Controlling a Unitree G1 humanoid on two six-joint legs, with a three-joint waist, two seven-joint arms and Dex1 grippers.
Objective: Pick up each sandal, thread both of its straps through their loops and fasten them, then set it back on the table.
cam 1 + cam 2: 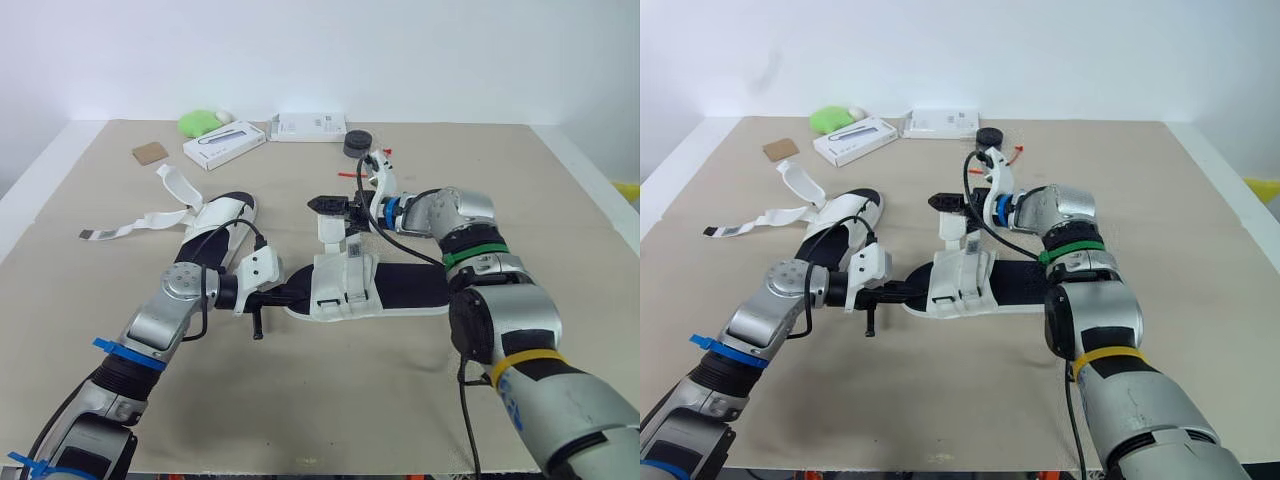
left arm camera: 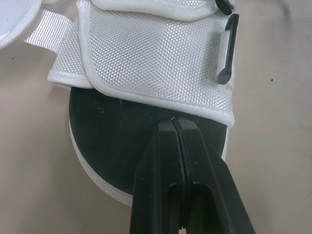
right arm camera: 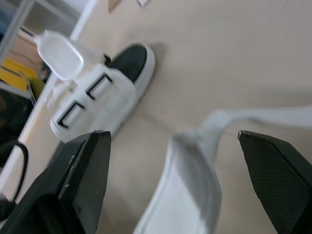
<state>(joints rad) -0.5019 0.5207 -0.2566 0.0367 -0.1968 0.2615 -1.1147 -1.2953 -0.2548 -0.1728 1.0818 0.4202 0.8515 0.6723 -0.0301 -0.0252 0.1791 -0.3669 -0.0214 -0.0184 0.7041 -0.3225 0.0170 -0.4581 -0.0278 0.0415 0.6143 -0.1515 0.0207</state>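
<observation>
One white sandal with a black insole lies at the table's middle. My left gripper is shut, its tips resting on the insole at the toe end, just under the edge of the white front strap. My right gripper hovers open above the same sandal, and a raised white strap passes between its fingers. The second sandal lies to the left, its straps spread loose on the table, and its two black loops face up.
At the back of the table sit two white boxes, a green object, a brown card, a black round object and a small red item. The tan tabletop spreads in front.
</observation>
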